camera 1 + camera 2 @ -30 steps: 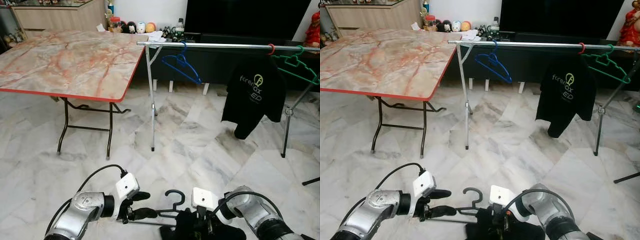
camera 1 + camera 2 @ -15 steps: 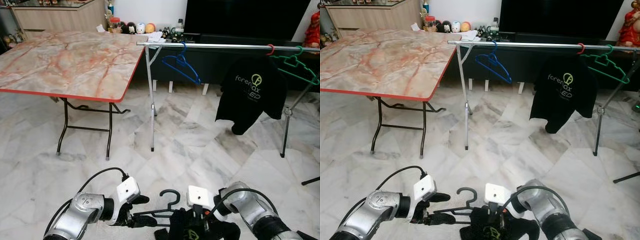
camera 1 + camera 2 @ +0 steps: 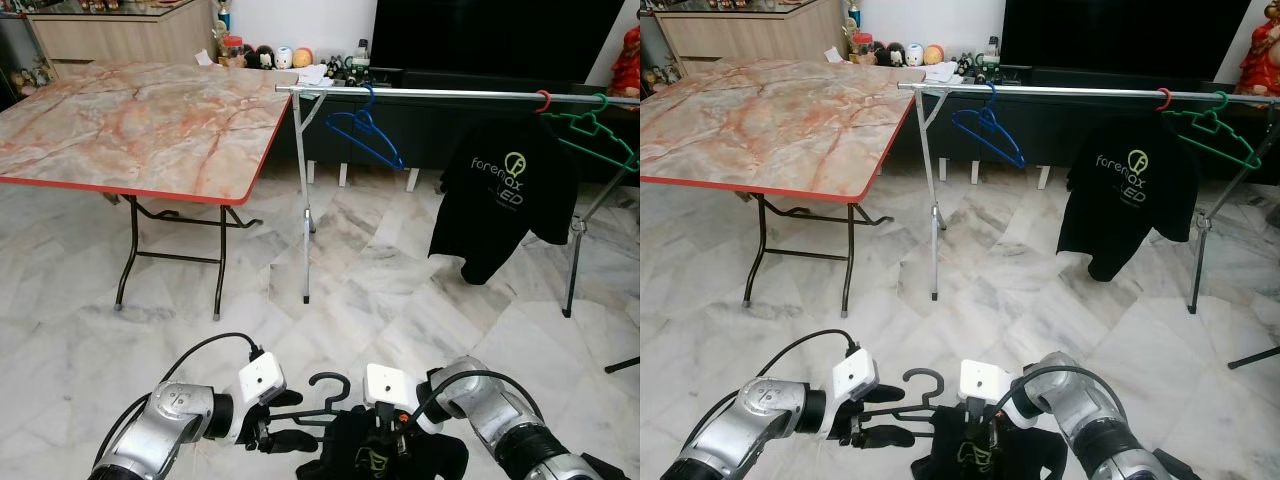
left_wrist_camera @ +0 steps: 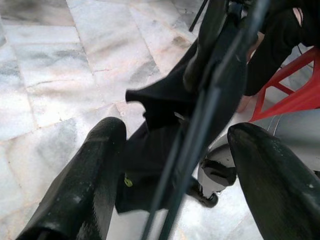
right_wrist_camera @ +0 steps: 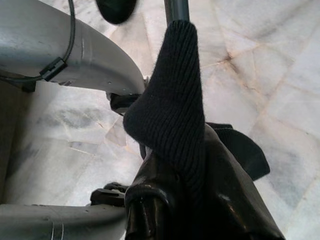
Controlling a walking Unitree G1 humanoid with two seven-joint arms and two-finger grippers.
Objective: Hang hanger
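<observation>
The black hanger [image 3: 325, 400] with a black garment [image 3: 365, 455] draped on it sits low at six o'clock in the head view, carried between both arms and well apart from the clothes rail [image 3: 450, 93] at twelve o'clock. The right gripper [image 3: 385, 445] is clenched on the hanger and its cloth; the collar bulges right against its fingers. The left gripper [image 3: 280, 420] is released, its two black fingers [image 4: 85, 175] spread either side of the hanger's bar without pinching it, as far as the blurred wrist view shows. On the rail already hang a blue hanger [image 3: 362, 128], a black T-shirt [image 3: 500, 195] and a green hanger [image 3: 590, 135]. Dressing isn't done, the hanger's left arm still bare; carrying and hooking remain too.
</observation>
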